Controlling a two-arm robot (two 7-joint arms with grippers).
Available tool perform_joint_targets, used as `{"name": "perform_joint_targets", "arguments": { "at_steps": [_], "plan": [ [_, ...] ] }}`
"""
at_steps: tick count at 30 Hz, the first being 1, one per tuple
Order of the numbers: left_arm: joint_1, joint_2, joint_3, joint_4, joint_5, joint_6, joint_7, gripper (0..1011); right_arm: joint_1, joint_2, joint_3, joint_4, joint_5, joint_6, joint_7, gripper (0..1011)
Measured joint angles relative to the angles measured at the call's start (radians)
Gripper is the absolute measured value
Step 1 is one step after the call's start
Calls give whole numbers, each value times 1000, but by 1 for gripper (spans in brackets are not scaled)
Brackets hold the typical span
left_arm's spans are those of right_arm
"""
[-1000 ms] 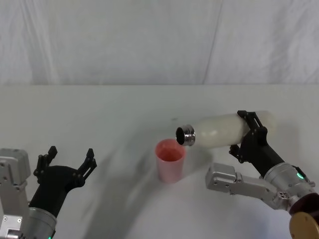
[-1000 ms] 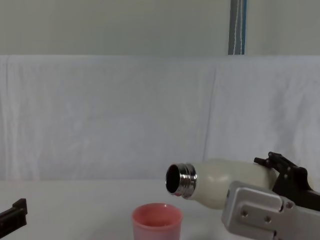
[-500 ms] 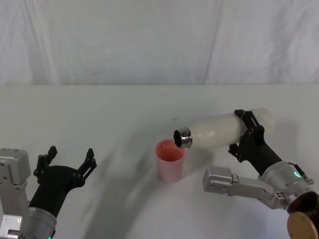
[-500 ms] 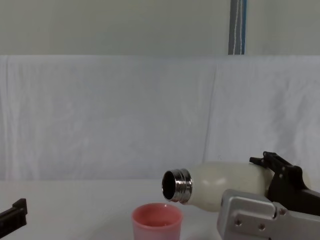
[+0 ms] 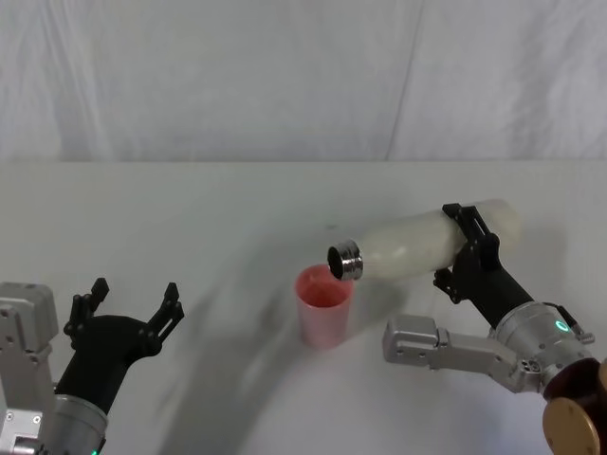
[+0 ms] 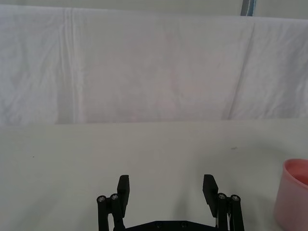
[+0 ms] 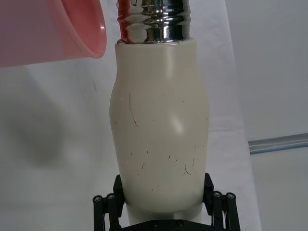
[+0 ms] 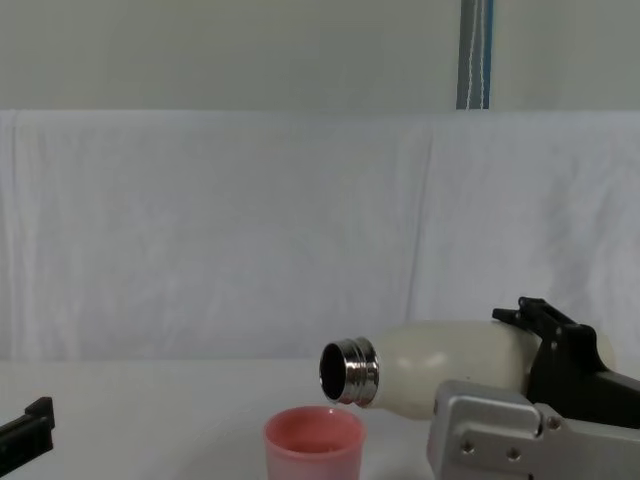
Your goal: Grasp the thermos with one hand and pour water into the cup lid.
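Observation:
My right gripper is shut on the thermos, a cream-white bottle held almost level above the table. Its steel neck points left and hangs just over the right rim of the cup lid, a small pink cup standing upright at the table's middle. In the chest view the thermos lies sideways with its open mouth above the cup lid. The right wrist view shows the thermos between the fingers and the cup lid beside its neck. My left gripper is open and idle at the near left.
The white table runs back to a white cloth backdrop. The left wrist view shows my left gripper over bare table, with the cup lid far off to one side.
My right gripper has shifted the thermos a little to the left, bringing the steel neck closer over the cup lid's rim. The left arm has not moved.

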Motion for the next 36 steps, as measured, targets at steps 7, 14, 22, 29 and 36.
{"name": "perform_joint_targets", "arguments": {
  "at_steps": [7, 14, 22, 29, 36],
  "plan": [
    [0, 0, 0, 0, 0, 0, 0, 1001, 15, 0, -8, 10, -6, -1, -1, 962],
    [0, 0, 0, 0, 0, 0, 0, 1001, 20, 2, -14, 12, -14, 0, -3, 962],
    [0, 0, 0, 0, 0, 0, 0, 1001, 23, 6, -20, 12, -21, 4, -6, 962],
    [0, 0, 0, 0, 0, 0, 0, 1001, 25, 8, -23, 14, -29, 6, -10, 962],
    [0, 0, 0, 0, 0, 0, 0, 1001, 26, 12, -25, 15, -38, 11, -15, 962]
  ]
}}
